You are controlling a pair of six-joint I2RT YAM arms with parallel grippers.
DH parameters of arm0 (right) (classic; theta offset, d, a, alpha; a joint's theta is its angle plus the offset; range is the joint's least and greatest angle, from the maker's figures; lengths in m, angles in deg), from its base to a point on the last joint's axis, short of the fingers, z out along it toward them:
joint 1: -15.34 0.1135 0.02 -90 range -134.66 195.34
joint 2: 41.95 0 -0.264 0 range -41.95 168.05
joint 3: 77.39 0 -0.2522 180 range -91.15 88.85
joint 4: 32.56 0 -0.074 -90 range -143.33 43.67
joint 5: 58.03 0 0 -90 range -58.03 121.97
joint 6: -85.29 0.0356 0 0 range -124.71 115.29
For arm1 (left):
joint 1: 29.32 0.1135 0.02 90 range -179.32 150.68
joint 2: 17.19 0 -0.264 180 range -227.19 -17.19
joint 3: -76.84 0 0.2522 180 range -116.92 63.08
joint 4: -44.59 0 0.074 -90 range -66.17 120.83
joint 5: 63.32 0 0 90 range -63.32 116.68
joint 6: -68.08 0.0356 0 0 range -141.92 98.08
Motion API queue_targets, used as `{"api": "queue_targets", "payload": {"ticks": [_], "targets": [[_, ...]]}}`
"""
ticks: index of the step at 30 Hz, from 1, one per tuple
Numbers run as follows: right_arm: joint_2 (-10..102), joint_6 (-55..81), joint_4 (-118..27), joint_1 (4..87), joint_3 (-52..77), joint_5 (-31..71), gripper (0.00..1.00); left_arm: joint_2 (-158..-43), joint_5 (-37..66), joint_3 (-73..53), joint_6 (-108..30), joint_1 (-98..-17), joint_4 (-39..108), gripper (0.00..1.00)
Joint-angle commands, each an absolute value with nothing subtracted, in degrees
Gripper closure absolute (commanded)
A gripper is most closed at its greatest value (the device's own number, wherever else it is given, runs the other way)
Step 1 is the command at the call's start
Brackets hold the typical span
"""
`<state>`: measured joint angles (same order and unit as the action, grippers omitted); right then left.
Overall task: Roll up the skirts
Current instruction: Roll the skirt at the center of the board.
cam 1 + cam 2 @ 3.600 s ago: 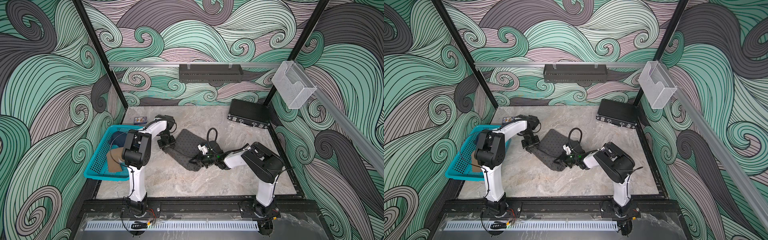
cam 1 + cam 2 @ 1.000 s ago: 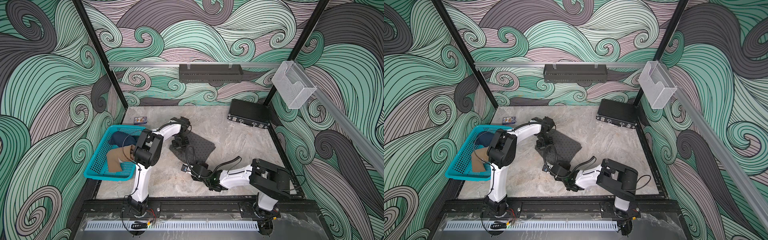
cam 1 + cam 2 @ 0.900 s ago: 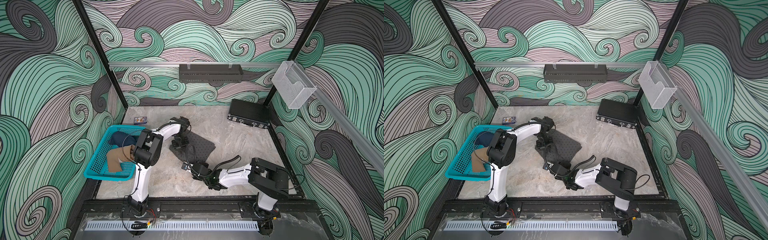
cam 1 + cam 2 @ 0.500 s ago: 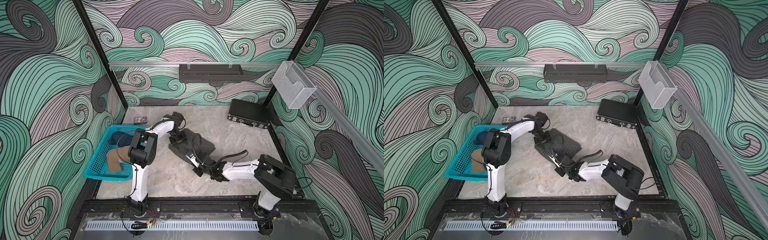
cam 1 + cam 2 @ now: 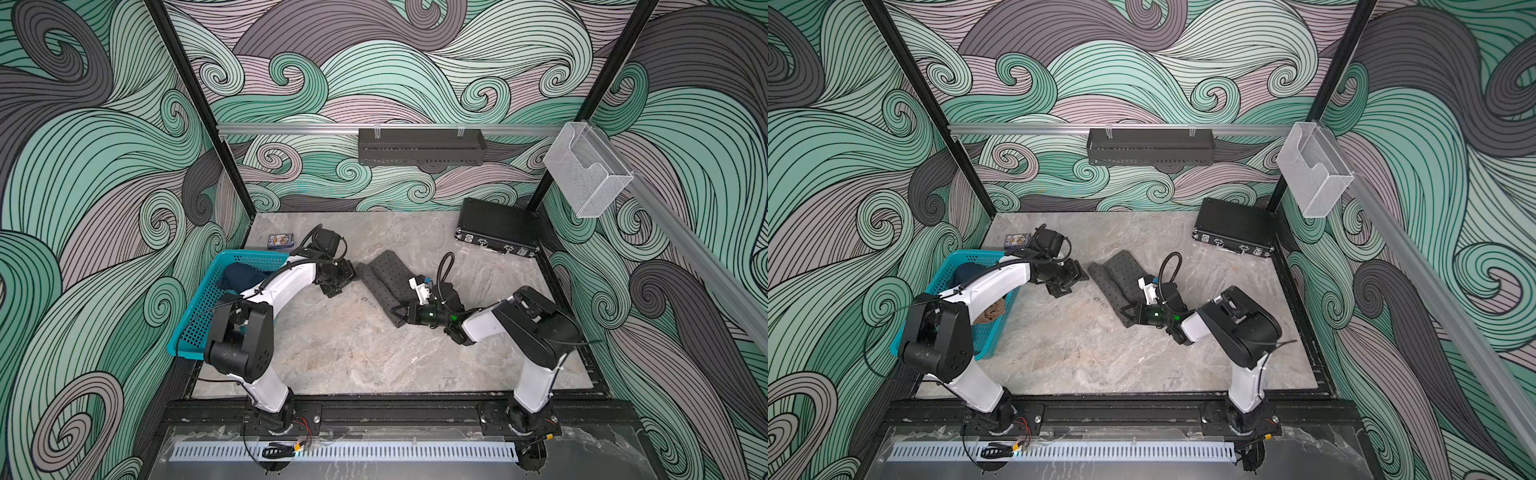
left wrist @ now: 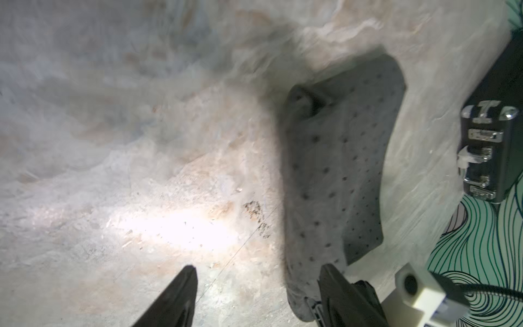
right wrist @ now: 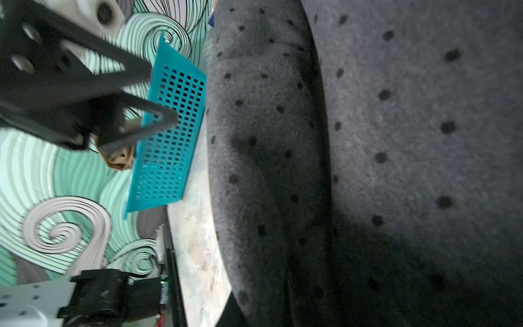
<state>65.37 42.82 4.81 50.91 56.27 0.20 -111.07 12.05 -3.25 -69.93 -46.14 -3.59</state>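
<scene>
The right gripper [image 5: 396,311] was clamped on the dotted grey skirt [image 5: 383,272]; the left gripper [image 6: 257,269] stood beside it, jaws apart.

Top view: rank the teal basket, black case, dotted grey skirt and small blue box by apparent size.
In a top view, largest to smallest:
1. teal basket, though the left arm covers part of it.
2-3. black case and dotted grey skirt look alike. The right arm hides part of the skirt, so they are not ranked.
4. small blue box.
</scene>
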Motion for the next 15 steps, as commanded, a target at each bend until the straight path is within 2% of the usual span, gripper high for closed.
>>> {"api": "queue_targets", "payload": {"ticks": [1, 5, 12, 15], "targets": [[73.63, 64.19, 21.74, 49.36, 59.18, -5.76, 1.0, -109.19, 12.33, 0.22, -72.3, -47.03, 5.04, 0.31], [82.27, 76.19, 34.0, 47.68, 61.07, -4.97, 1.0, -112.67, 13.19, -2.84, -70.92, -48.36, 2.22, 0.33], [81.04, 76.04, 30.47, 47.33, 63.17, -3.91, 1.0, -119.06, 7.73, -5.08, -70.77, -51.4, 12.17, 0.31], [79.91, 76.02, 28.48, 47.07, 63.45, -4.11, 1.0, -121.72, 8.49, -6.97, -70.52, -51.92, 13.24, 0.31]]}}
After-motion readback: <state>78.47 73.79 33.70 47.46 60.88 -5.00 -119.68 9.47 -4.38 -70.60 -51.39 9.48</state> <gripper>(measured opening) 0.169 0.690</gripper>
